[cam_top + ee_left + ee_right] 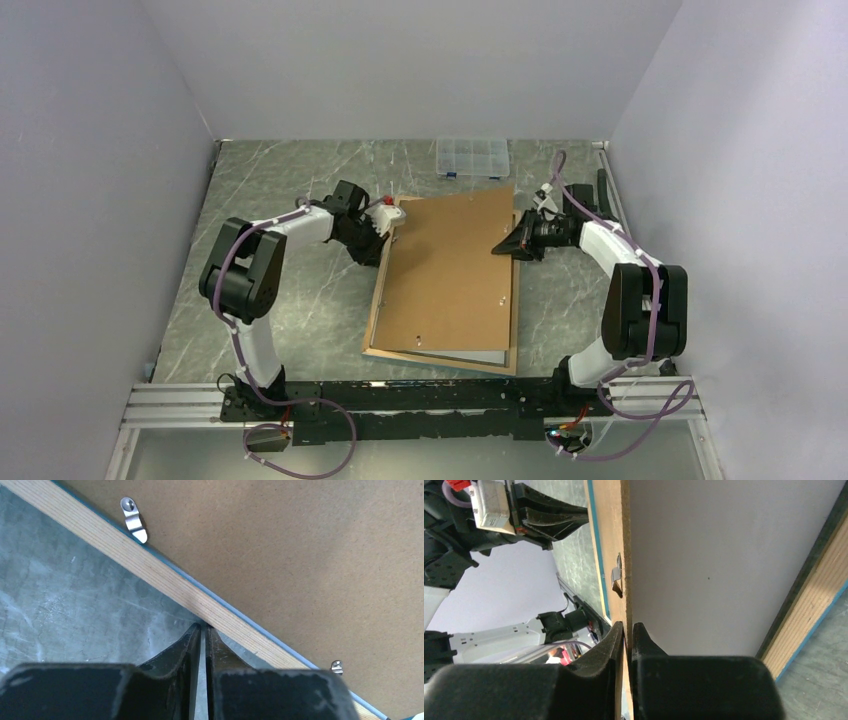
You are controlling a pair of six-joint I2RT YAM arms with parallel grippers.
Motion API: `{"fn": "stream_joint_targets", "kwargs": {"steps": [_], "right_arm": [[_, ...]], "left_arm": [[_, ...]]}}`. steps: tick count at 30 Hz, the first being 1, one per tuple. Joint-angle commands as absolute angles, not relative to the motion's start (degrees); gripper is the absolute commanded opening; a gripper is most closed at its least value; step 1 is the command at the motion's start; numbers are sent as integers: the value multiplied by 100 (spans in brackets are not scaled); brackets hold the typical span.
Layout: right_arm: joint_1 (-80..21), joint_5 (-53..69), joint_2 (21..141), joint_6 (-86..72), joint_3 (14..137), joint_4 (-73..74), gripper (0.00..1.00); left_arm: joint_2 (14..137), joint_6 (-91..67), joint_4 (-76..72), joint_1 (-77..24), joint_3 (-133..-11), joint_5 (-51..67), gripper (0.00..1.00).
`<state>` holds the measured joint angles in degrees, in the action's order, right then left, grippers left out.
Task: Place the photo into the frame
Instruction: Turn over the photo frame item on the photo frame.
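The frame (378, 322) lies face down mid-table, its tan wood rear rim (165, 582) up and a thin blue border showing. A brown backing board (450, 270) rests skewed over it, with its right edge lifted. My right gripper (497, 249) is shut on that edge (616, 530), one finger on each side (628, 625). Under the lifted board, the photo's plain white back (714, 565) lies inside the frame's rim (819, 600). My left gripper (392, 232) is at the frame's far-left edge. Its tips (204, 626) touch the wood rim, almost shut, with nothing between them.
Metal turn clips (134, 520) (337, 666) sit on the brown backing board, near its edges. A small clear compartment box (472, 157) stands at the table's back. Grey walls close in the left, right and far sides.
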<state>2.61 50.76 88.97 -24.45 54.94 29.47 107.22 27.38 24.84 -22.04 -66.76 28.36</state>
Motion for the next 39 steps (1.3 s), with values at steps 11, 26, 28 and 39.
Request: {"fn": "stream_joint_targets", "kwargs": {"steps": [11,26,28,39], "right_arm": [[35,3720,8660,-2979,4433,1828,24],[-489,1564,8536,-2595,5493,3577,100],[-501,1380,8356,-2635,5547,3659,100],[-1002,647,7873,-2830,5753,3783,95]], "left_arm": [[10407,3107,2893,-2338,-6440,3033,10],[10111,3206,3238,-2210,-6620,2890,9],[10099,3237,3328,-2181,-6646,2907,8],[10023,3131,3688,-2038,-6964,3113,8]]}}
